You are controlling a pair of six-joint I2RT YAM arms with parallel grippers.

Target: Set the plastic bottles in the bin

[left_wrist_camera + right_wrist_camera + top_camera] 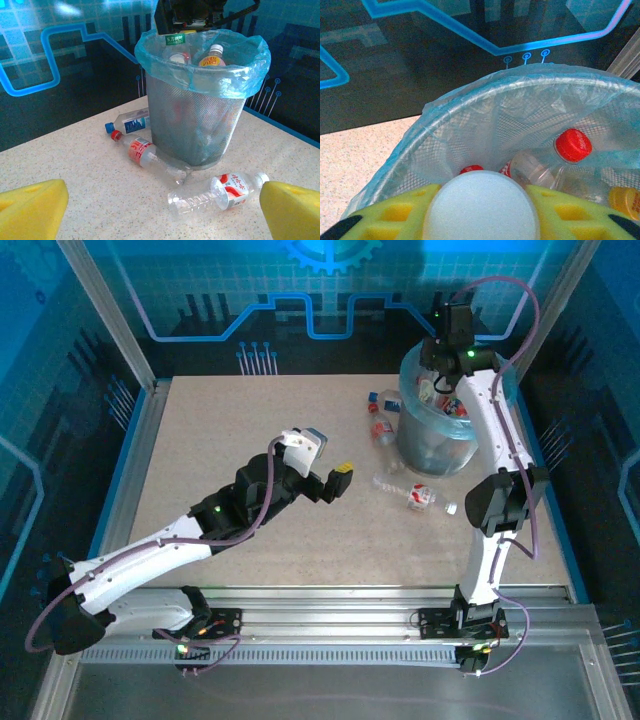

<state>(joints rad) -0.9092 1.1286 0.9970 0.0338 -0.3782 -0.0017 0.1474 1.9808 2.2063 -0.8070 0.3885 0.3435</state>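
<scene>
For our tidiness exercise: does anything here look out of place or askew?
Three bottles lie on their sides on the table beside the bin, not in it: a blue-capped bottle, a red-capped bottle and a white-capped bottle.

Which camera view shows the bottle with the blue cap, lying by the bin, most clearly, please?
The left wrist view: the blue-capped bottle lies beside the bin, cap and label plain. The top view shows it small and blurry. The right wrist view looks into the bin.

The green label above the bin reads 东方树叶.
</scene>
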